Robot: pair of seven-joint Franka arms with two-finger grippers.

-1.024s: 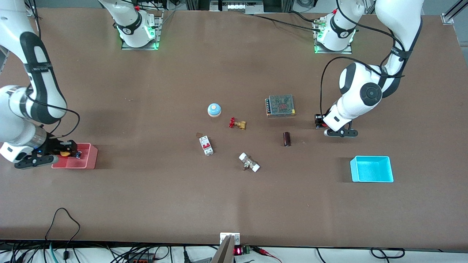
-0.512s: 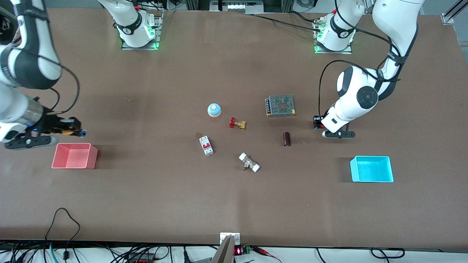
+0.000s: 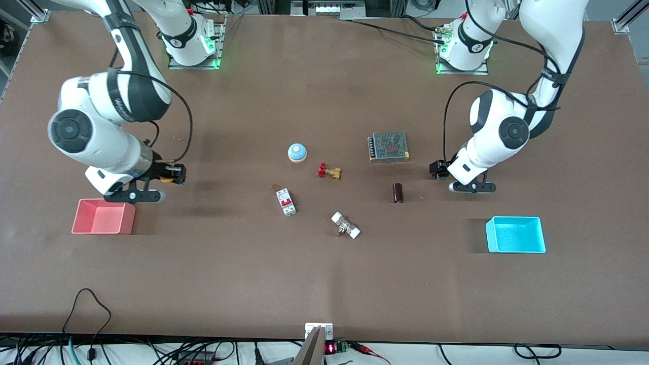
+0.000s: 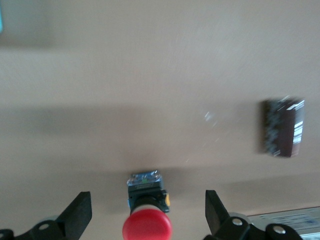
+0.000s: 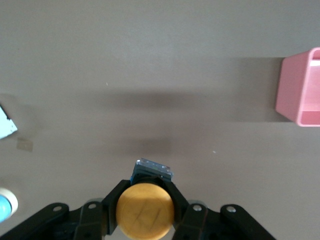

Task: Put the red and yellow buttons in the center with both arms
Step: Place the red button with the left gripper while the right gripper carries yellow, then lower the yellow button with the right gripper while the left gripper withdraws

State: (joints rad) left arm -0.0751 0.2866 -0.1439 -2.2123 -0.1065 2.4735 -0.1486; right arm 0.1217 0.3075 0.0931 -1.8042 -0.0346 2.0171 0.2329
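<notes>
My right hand [image 3: 171,175] is closed on the yellow button [image 5: 145,211], the fingers clamped on its black body with the cap facing the wrist camera. It hangs over bare counter [image 3: 324,284] just beside the pink bin [image 3: 104,216], toward the right arm's end. The centre lies from here toward the left arm's end, past open brown surface; the nearest objects that way are the red-and-white breaker [image 3: 286,202] and the blue dome [image 3: 297,152].

My left hand [image 3: 442,171] stands wide open. The red button [image 4: 147,220] sits between the spread fingers [image 4: 80,215], touching neither as far as I can judge, and appears to rest on the counter, its body pointing away from the wrist camera. It lies beside the dark brown block [image 3: 398,192] and near the grey mesh-topped box [image 3: 389,146], at the left arm's edge of the middle cluster. The cyan bin [image 3: 515,234] is nearer the front camera.

Judgement: the red button looks placed. The remaining carry belongs to the right arm, running straight across toward the cluster, with the breaker the first obstacle on that line.
</notes>
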